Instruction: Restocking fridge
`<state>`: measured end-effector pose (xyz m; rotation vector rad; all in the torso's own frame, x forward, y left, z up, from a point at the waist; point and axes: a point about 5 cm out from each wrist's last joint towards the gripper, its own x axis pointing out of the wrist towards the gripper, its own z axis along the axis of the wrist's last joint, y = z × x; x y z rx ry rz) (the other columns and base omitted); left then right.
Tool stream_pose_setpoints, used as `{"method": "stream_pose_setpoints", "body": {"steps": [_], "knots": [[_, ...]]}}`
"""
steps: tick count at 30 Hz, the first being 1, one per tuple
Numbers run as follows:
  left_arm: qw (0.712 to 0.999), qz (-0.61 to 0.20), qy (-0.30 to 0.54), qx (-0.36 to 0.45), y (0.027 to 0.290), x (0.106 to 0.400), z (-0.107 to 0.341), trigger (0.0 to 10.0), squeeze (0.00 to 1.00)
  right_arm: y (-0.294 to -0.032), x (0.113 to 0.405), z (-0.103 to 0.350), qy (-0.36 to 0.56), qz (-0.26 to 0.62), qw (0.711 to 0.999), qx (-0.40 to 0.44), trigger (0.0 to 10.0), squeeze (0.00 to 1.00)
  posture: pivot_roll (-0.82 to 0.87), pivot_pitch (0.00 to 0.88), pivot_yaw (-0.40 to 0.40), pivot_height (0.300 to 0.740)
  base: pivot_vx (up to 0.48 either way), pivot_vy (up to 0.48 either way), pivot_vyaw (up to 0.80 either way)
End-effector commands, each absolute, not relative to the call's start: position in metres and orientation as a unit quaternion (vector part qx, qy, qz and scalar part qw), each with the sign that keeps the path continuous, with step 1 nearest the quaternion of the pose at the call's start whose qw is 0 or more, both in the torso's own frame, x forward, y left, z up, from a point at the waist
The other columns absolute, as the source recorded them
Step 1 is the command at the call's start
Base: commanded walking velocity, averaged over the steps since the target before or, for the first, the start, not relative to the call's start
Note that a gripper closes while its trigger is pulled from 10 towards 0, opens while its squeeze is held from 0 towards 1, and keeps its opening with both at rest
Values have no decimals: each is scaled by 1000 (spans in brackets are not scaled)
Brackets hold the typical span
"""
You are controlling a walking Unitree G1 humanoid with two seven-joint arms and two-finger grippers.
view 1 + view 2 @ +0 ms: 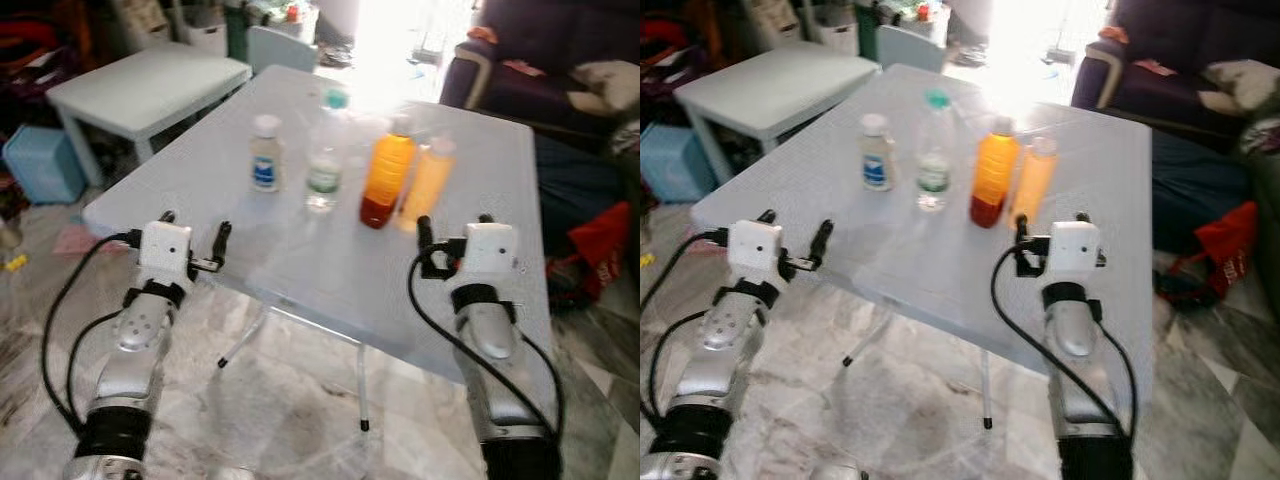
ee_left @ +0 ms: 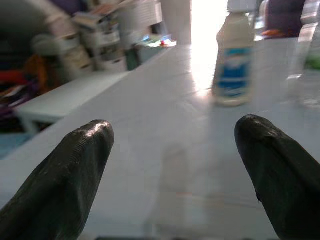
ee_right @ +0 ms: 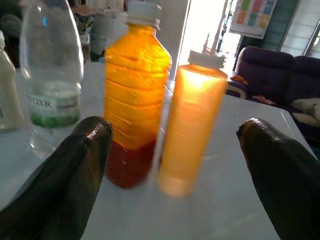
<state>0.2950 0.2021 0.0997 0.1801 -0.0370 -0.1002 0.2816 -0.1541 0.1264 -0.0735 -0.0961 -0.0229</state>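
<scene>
Both empty and spread — left pincer (image 1: 193, 237), right pincer (image 1: 452, 238) — while glare washes out the bottles (image 1: 386, 182).

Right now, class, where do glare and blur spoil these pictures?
Both eye views: glare whitens the table's far edge. Left wrist view: the white bottle is soft, the background smeared. Right wrist view: backlight makes the pale orange bottle glow, edges blurred.

Four bottles upright in a row on the worktop (image 1: 300, 260). From the left: small white bottle (image 1: 265, 153) with blue label and white cap; clear water bottle (image 1: 325, 150) with green label and teal cap; orange bottle (image 1: 387, 180), dark red at its base; paler orange bottle (image 1: 429, 180) just beside it.
</scene>
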Motion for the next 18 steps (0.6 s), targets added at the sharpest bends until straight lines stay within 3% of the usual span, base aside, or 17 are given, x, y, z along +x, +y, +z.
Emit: {"method": "stream_pose_setpoints", "body": {"steps": [1,15,18], "knots": [[994,-69,-28,81,193,298,103,10000,0,-161,281,126,-48,-22,998,-42,10000,0,-32,13,-75,740,277,394,0],[994,-78,-32,72,189,297,104,10000,0,-158,278,122,-42,-15,998,-41,10000,0,-32,13,-78,740,0,454,0],[993,-80,-36,76,189,297,105,10000,0,-157,278,121,-42,-15,998,-41,10000,0,-28,10,-81,740,0,131,0]]}}
